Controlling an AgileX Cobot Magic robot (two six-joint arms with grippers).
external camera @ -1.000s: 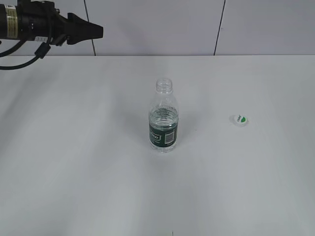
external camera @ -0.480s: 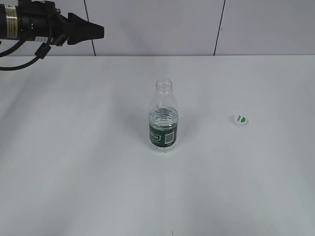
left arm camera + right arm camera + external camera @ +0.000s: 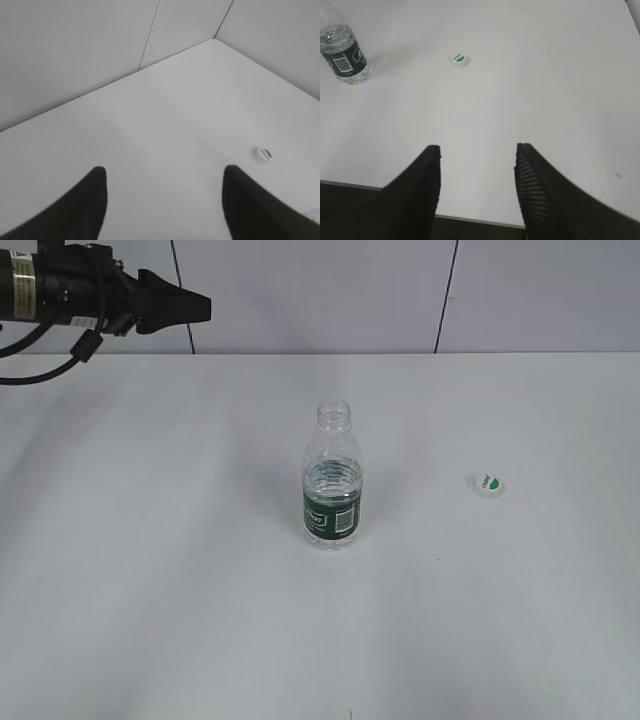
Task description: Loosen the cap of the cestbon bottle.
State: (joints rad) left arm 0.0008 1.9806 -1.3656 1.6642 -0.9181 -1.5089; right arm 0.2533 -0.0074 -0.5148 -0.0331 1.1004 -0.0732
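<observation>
The cestbon bottle [image 3: 333, 480] stands upright mid-table with its neck uncovered; it also shows at the top left of the right wrist view as the bottle [image 3: 342, 50]. The white cap [image 3: 487, 483] with its green mark lies flat on the table to the bottle's right, apart from it, and shows as the cap [image 3: 262, 154] and the cap [image 3: 460, 59] in the wrist views. My left gripper [image 3: 198, 306] hangs high at the far left, open and empty [image 3: 164, 175]. My right gripper [image 3: 477, 150] is open and empty above the table's near edge, outside the exterior view.
The white table [image 3: 180, 570] runs back to a grey panelled wall [image 3: 320, 290]. The table's near edge [image 3: 485, 220] lies under the right gripper. A rounded far corner of the table [image 3: 215, 41] shows in the left wrist view.
</observation>
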